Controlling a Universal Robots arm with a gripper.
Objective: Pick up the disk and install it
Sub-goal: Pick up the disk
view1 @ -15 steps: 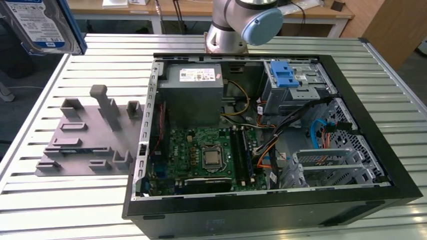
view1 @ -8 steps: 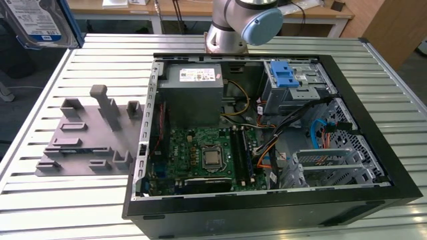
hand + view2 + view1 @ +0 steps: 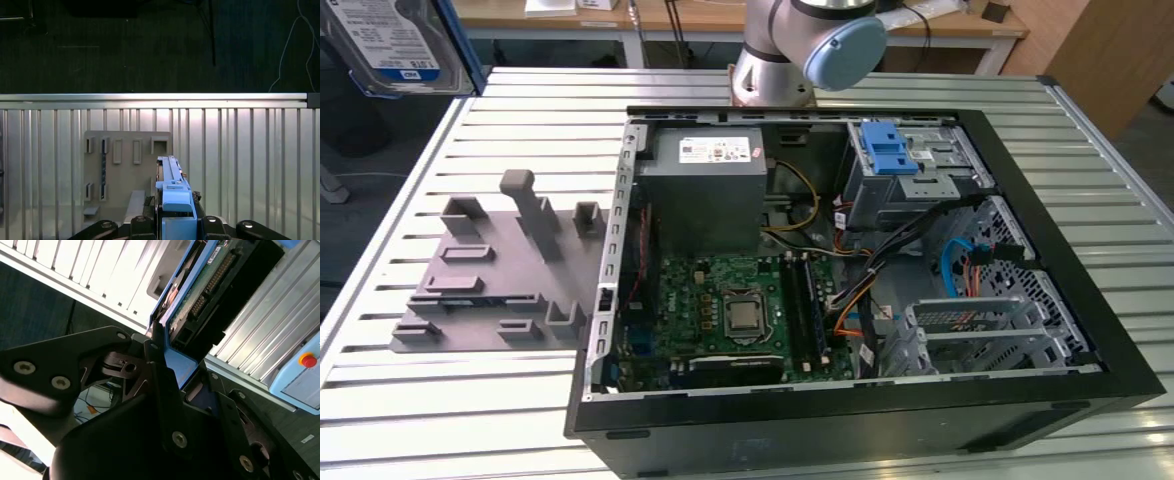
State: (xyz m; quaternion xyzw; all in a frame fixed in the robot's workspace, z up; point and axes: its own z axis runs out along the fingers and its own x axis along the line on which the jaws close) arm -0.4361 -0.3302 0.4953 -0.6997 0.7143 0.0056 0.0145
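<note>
Looks past the pick-up and into the carry. Holds the disk (image 3: 394,45) edge-on in the air, clamped in the gripper (image 3: 175,223), above the grey holder plate (image 3: 127,165) on the worktop (image 3: 250,150), well apart from the open computer case (image 3: 827,415). Probably calls for swinging across to the drive cage (image 3: 941,185), squaring the blue rails with its slot, then sliding in level.

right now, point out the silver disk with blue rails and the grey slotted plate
silver disk with blue rails (image 3: 387,40): exterior view, its white-and-blue label
grey slotted plate (image 3: 507,280): exterior view, bare flat base
</note>
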